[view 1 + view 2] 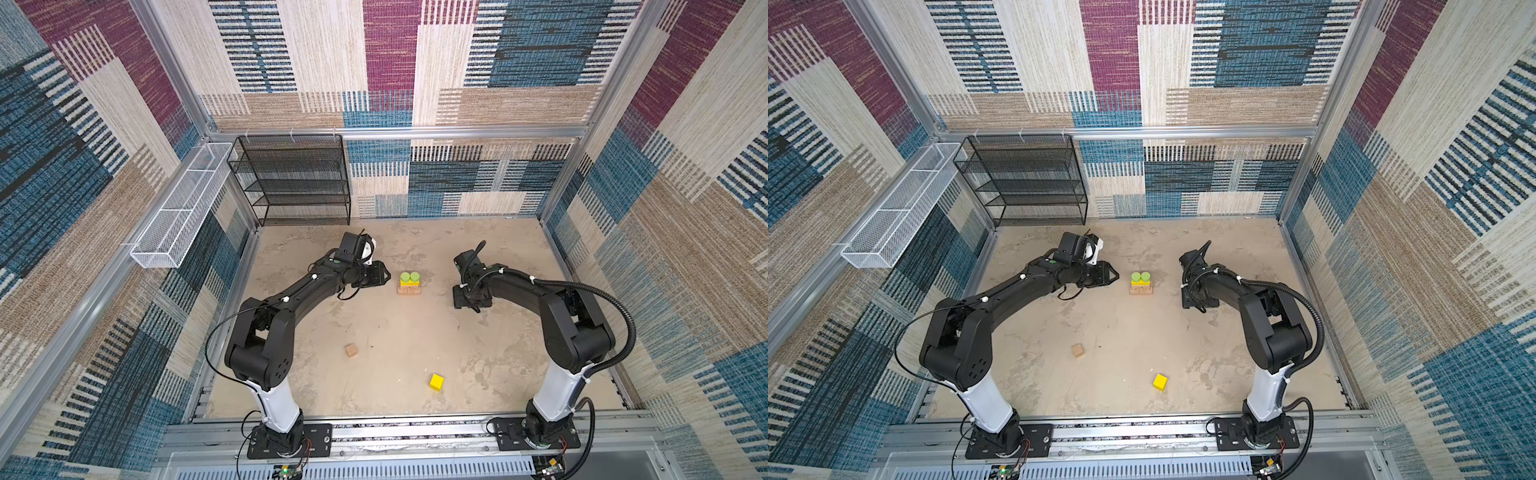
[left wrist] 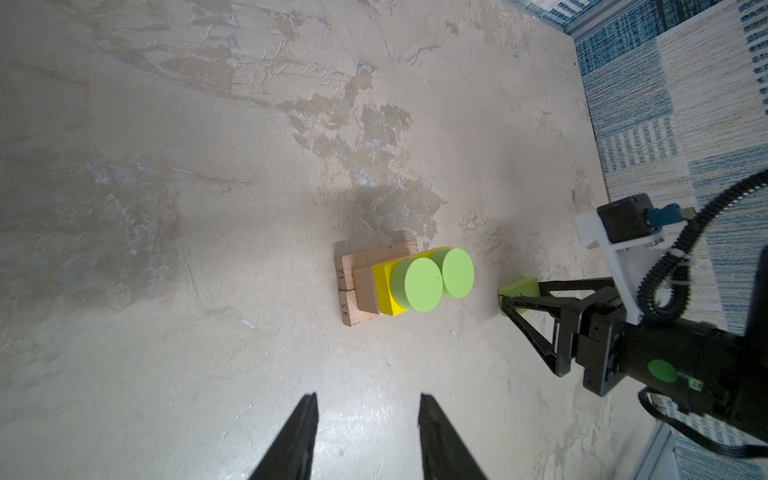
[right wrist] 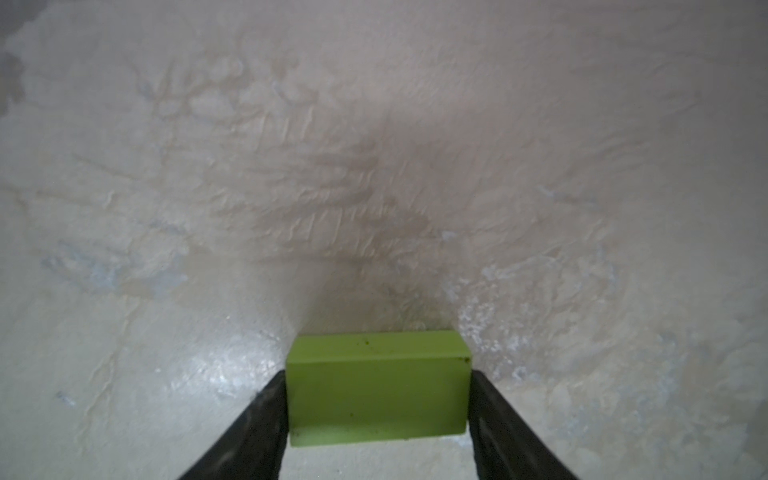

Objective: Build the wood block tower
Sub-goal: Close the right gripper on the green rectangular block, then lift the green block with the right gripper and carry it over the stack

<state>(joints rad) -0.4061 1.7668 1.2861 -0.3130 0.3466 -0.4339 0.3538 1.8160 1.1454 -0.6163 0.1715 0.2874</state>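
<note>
Tower (image 1: pixel 409 284) between left tool (image 1: pixel 387 275) and right tool (image 3: pixel 378 399); two cubes (image 1: pixel 351 350) (image 1: pixel 436 381) before it.

Bright, even light casts soft shadows and glare on the tabletop (image 3: pixel 224 374); right wrist view blurry.

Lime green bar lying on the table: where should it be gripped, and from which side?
Take the lime green bar by its two short end faces, coming down from above: it lies flat on the table, and those ends are flat, parallel and free. The right gripper has its jaws against them.
</note>
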